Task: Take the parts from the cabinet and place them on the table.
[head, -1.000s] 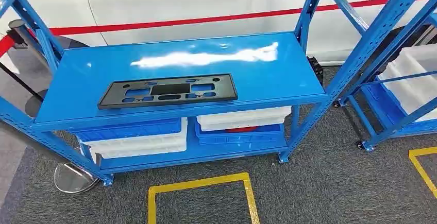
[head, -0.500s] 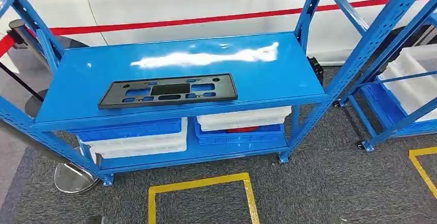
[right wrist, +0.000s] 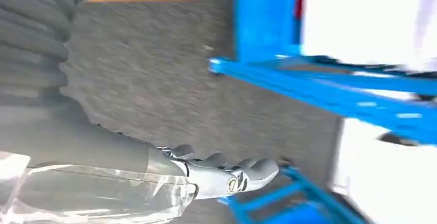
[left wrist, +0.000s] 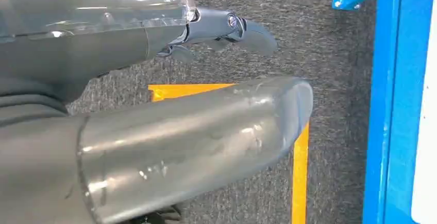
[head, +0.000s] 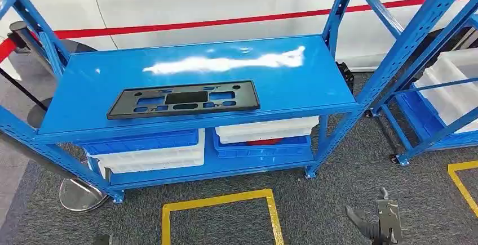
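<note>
A white car body with a red stripe and two door handles stands behind the rack. Grey carpet covers the floor, marked with a yellow taped square in front of the rack and a second yellow marking toward the right edge. A chrome stanchion base sits on the carpet by the rack's front left foot, with a red rope at the far left.

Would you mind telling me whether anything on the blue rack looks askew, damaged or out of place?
Nothing stands out. The black panel lies flat on the rack's top shelf, roughly square to the front edge. The bins below sit stacked inside the frame. The right hand is low over the carpet, holding nothing.
</note>
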Robot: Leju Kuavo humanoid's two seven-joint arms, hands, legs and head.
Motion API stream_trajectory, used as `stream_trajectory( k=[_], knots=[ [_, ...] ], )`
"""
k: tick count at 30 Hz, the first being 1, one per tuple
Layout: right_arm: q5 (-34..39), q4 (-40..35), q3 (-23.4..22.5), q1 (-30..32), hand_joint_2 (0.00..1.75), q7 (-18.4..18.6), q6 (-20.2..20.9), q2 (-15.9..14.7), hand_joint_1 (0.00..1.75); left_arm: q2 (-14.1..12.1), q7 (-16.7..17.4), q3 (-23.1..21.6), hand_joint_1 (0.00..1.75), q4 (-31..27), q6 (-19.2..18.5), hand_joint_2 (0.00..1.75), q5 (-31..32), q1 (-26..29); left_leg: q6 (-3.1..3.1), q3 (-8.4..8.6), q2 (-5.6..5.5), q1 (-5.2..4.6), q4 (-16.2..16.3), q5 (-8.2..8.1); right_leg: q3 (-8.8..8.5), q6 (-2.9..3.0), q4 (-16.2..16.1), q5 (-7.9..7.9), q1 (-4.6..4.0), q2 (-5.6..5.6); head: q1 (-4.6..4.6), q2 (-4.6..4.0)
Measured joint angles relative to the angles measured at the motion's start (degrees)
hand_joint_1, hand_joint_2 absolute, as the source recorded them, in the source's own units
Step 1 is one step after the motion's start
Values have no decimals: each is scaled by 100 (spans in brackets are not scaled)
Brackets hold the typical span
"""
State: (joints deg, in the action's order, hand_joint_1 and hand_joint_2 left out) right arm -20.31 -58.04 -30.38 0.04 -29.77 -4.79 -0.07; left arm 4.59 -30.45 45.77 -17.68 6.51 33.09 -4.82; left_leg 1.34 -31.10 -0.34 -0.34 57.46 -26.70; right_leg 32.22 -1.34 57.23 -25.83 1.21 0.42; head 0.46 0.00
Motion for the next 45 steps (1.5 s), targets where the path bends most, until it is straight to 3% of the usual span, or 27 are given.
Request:
stream_trajectory(
  k=[4, 10, 12, 13, 14, 16, 17, 18, 19, 20, 22, 23, 27, 28, 30, 32, 33, 34, 35, 37, 38, 39, 42, 43, 44, 45],
  knots=[
    [-20, -759, 473, 64, 175, -124, -92, -33, 0, 13, -116, 68, 0, 0, 11, 0, 48, -23, 0, 0, 1, 0, 1, 0, 0, -1, 1, 1, 0, 1, 2, 0],
    [-129, -1779, 1375, 122, 175, -214, -218, -70, 0, 13, -278, 166, 0, 0, 33, 0, 55, -34, 42, -34, -1, -35, 49, -18, 0, -48, -10, 26, 30, -1, -2, 0],
    [-92, -2035, 1751, 104, 175, -188, -179, -101, 0, 13, -330, 175, 0, 0, 50, 0, 46, -44, 98, -11, 2, -18, -6, 14, -18, -95, -42, 42, 11, 1, -2, 0],
    [-57, -2133, 1884, 105, 175, -161, -137, -116, 0, 24, -350, 175, 0, 0, 50, 0, 44, -45, 143, 24, 14, 37, -73, 70, -11, -101, 5, -7, 35, -8, 9, 0],
    [0, -2238, 2059, 89, 175, -148, -78, -127, 0, 37, -385, 175, 0, 0, 50, 0, 26, -47, 174, 30, 7, 33, -101, 87, 84, -94, 211, -161, 16, -18, 24, 0],
    [107, -2404, 2459, 41, 175, -78, 44, -162, 0, 42, -426, 186, 0, 0, 52, 0, -9, -40, 180, 13, 17, 25, -95, 90, 523, -95, 1121, -636, 11, -16, 44, 0],
    [122, -2474, 2669, 37, 175, -50, 83, -164, 0, 46, -450, 194, 0, 0, 55, 0, -26, -38, 181, 6, 18, 15, -92, 88, 751, -99, 1580, -798, 12, -17, 42, 0],
    [109, -2535, 2857, 33, 175, -22, 92, -162, 0, 46, -470, 197, 0, 0, 59, 0, -53, -36, 178, 2, 15, 11, -85, 86, 877, -99, 1815, -809, 13, -19, 44, 0],
    [50, -2587, 3032, 25, 175, 0, 79, -162, 0, 48, -485, 199, 0, 0, 61, 0, -61, -31, 171, 8, 12, 10, -79, 79, 862, -90, 1758, -689, 12, -21, 42, 0],
    [-35, -2653, 3220, 5, 175, 31, 48, -162, 0, 57, -505, 199, 0, 0, 66, 0, -70, -27, 157, 16, 6, 11, -73, 67, 734, -74, 1456, -472, 12, -24, 44, 0],
    [-285, -2792, 3507, -81, 175, 105, -98, -164, 0, 81, -531, 197, 0, 0, 68, 0, -90, -27, 110, 44, -13, 10, -33, 25, 199, -16, 356, 96, 9, -37, 46, 0],
    [-392, -2830, 3604, -158, 175, 138, -169, -166, 0, 87, -540, 197, 0, 0, 70, 0, -103, -27, 81, 28, -11, -18, -12, 0, 81, 16, 153, 0, -24, -40, 41, 0],
    [-1013, -2961, 4098, -289, 175, 319, -507, -179, 0, 98, -583, 194, 0, 0, 103, 0, -125, -36, -60, 7, -4, 1, -2, -11, 121, 111, 89, 15, -65, -14, 35, 0],
    [-1170, -2992, 4183, -311, 175, 370, -584, -192, 0, 90, -592, 190, 0, 0, 107, 0, -125, -44, -95, -17, -4, 12, 38, -72, 87, 164, 30, 50, 3, -24, 44, 0],
    [-1268, -3040, 4220, -361, 175, 396, -643, -195, 0, 107, -605, 183, 0, 0, 105, 0, -116, -55, -174, -234, 1, 34, 536, -366, 69, 208, 9, 43, -3, -42, -26, 0],
    [-1500, -3044, 4382, -508, 175, 444, -763, -254, 0, 107, -605, 151, 0, 0, 107, 0, -105, -59, -231, -710, 1, 80, 1480, -764, 78, 229, 15, 36, -6, -39, -24, 0],
    [-1640, -3044, 4451, -552, 175, 461, -832, -273, 0, 107, -605, 142, 0, 0, 107, 0, -101, -62, -251, -854, 2, 94, 1754, -818, 74, 229, 16, 34, -6, -35, -26, 0],
    [-1813, -3044, 4531, -604, 175, 494, -912, -293, 0, 107, -603, 120, 0, 0, 107, 0, -81, -69, -273, -911, 2, 116, 1813, -726, 64, 222, 17, 29, 1, -34, -26, 0],
    [-1979, -3044, 4618, -665, 175, 534, -986, -315, 0, 107, -603, 92, 0, 0, 107, 0, -61, -79, -285, -818, 3, 134, 1551, -503, 54, 207, 26, 19, 12, -26, -24, 0],
    [-2309, -3044, 4823, -833, 175, 636, -1149, -372, 0, 107, -603, 30, 0, 0, 107, 0, -39, -120, -296, -339, 6, 168, 492, 90, 25, 149, 62, -19, 39, -11, -26, 0],
    [-2453, -3044, 4913, -917, 175, 682, -1229, -402, 0, 114, -601, 9, 0, 2, 107, 0, -20, -141, -298, -211, 3, 181, 177, 111, 36, 116, 78, -39, 30, -10, -31, 0],
    [-2593, -3046, 5010, -1004, 175, 728, -1305, -442, 0, 118, -590, -11, 0, 9, 107, 0, 0, -174, -257, -169, -9, 134, 77, 75, 73, 76, 130, -49, -5, -5, -61, 0],
    [-3052, -3059, 5327, -1215, 175, 888, -1521, -562, 0, 120, -570, -107, 0, 11, 105, 0, 22, -203, -129, -230, -13, 118, 134, 78, 79, -19, 76, -11, 1, -6, -37, 0],
    [-3194, -3061, 5416, -1293, 175, 940, -1594, -603, 0, 125, -570, -134, 0, 13, 105, 0, 48, -222, -56, -213, -8, 147, 83, 114, 91, -59, 92, -43, 16, -5, -42, 0],
    [-3365, -3061, 5527, -1373, 175, 999, -1678, -670, 0, 140, -570, -170, 0, 13, 105, 0, 63, -245, -19, -201, -5, 144, 67, 125, 130, -66, 230, -145, 19, -18, -27, 0],
    [-3502, -3066, 5615, -1461, 175, 1050, -1758, -717, 0, 140, -570, -201, 0, 13, 105, 0, 70, -266, 18, -205, 2, 142, 65, 125, 290, -66, 563, -352, 18, -26, -9, 0]
  ],
)
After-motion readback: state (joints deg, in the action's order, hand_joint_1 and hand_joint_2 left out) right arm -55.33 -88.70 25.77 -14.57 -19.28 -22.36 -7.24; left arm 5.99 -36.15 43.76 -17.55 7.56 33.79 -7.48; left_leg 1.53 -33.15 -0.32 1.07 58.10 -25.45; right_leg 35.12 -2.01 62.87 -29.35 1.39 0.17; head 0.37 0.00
